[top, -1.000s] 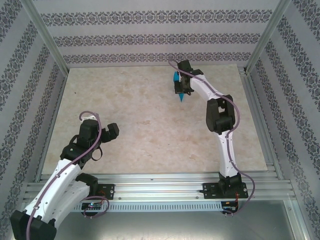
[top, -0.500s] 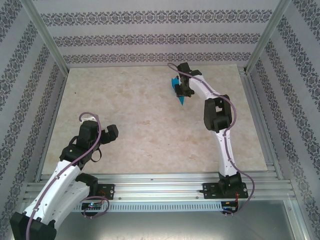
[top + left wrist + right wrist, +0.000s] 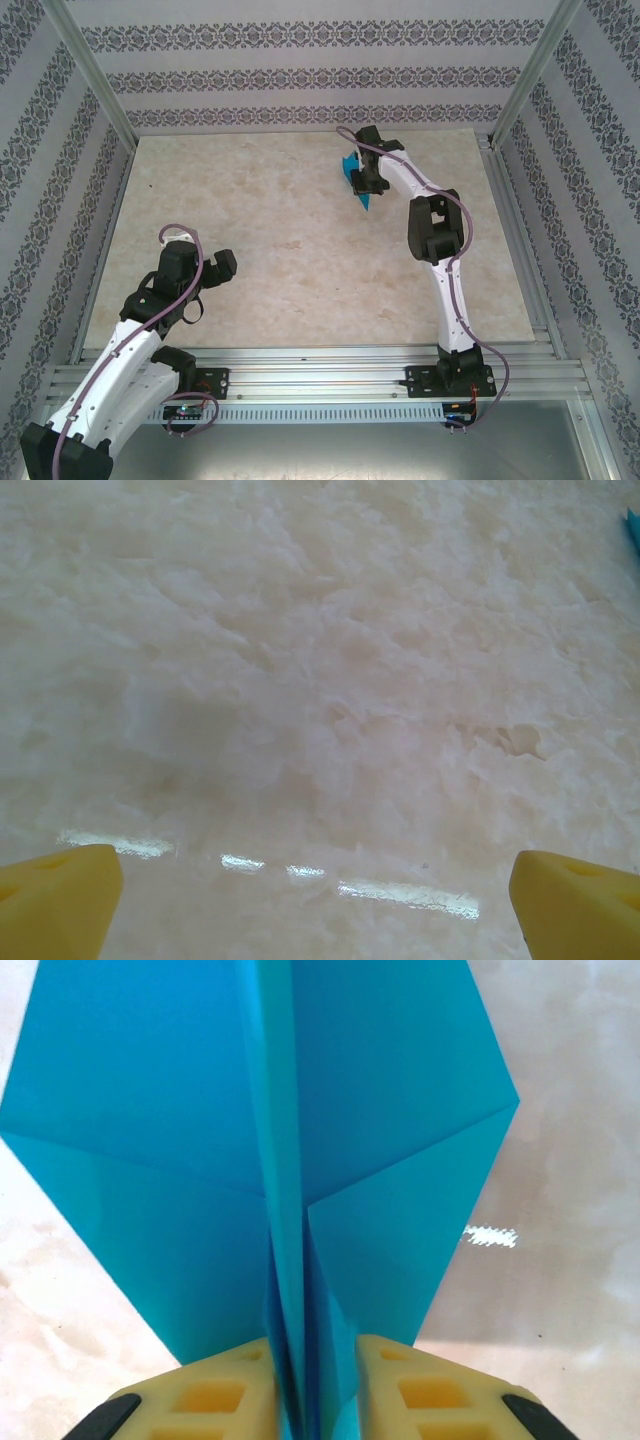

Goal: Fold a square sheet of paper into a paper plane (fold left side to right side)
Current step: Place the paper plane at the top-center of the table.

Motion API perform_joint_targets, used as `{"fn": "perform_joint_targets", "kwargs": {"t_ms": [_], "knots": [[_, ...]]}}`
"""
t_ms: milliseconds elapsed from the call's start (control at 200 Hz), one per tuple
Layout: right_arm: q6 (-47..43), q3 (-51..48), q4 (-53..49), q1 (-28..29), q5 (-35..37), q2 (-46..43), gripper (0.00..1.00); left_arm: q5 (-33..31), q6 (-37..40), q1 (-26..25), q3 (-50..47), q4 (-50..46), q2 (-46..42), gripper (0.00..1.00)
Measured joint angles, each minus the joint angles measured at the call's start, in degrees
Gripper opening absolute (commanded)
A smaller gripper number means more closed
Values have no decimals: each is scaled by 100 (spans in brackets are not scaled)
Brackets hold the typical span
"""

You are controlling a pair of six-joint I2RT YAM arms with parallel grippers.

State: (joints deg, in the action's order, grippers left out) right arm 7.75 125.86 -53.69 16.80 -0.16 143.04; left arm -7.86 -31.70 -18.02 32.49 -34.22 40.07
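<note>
Item: the paper plane (image 3: pixel 300 1140), bright cyan, fully creased, at the far side of the table (image 3: pixel 260 220), a little right of centre. Its central keel stands between the yellow pads (image 3: pixel 215 1395) of the right gripper (image 3: pixel 310 1360), jaws narrow on either side; whether they pinch it or stand just clear cannot be told. Left gripper (image 3: pixel 315 880): jaws spread wide, holding nothing, near left and well apart. Step judged: folding done, release in hand; next, the right jaws must part fully and lift off without dragging the keel.
</note>
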Motion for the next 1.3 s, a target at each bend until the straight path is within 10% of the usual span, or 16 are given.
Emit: {"fn": "perform_joint_targets", "kwargs": {"t_ms": [719,1304], "knots": [[33,129,-232,96,74,-15,42,4,-4,0,0,0,4,100],[468,-3287,929,435,651,-3552,60,-39,254,35,564,-2,678,100]]}}
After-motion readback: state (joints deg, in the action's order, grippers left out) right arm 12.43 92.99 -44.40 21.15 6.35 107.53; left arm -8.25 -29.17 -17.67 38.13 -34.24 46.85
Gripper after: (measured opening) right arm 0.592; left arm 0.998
